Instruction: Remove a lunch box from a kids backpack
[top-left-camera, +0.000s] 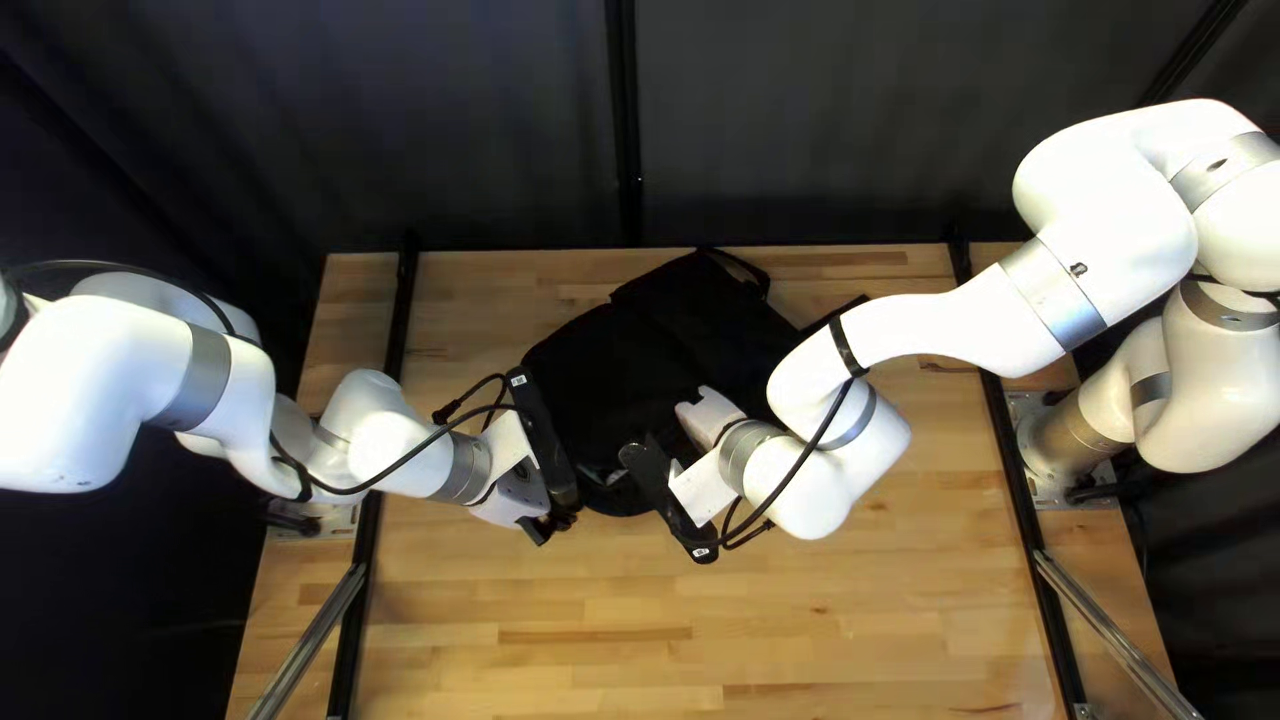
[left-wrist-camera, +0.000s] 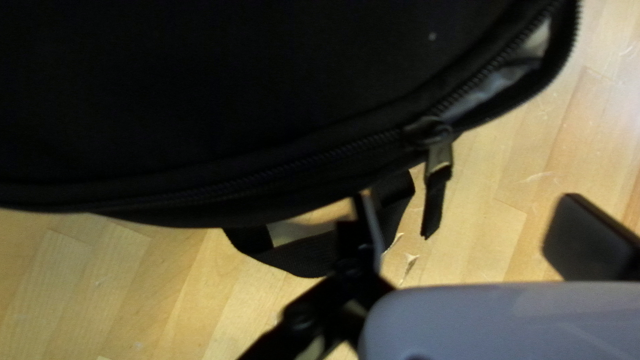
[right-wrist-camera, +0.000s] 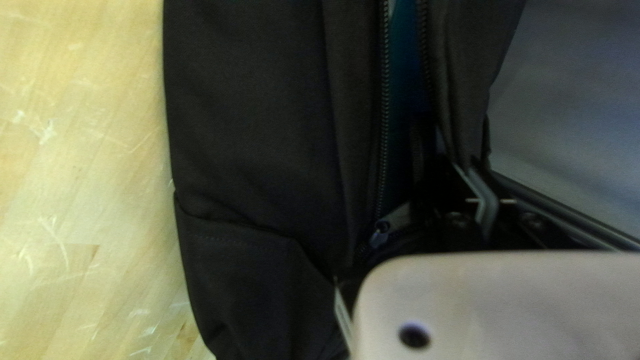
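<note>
1. The left gripper [top-left-camera: 551, 523] is open, its two black fingers well apart and holding nothing; one finger is at a black webbing loop [left-wrist-camera: 300, 261].
2. The right gripper [top-left-camera: 654, 470] is closed on a fold of the black fabric backpack [top-left-camera: 667, 334], beside its opening.
3. That backpack lies between the worktop's middle and its far edge, slightly left of centre. Its long axis runs from the far edge toward the near edge, the near end leaning left; which end is its top, I cannot tell.
4. A black zipper slider [left-wrist-camera: 437, 133] with a dangling pull sits at a partly open seam.
5. Blue material [right-wrist-camera: 403, 100] shows inside the opening; whether it is the lunch box, I cannot tell.
6. Small white labels on both grippers are too small to read.
7. The pale wooden worktop [top-left-camera: 534, 627] has a dark curtain [top-left-camera: 800, 134] behind its far edge.
</note>
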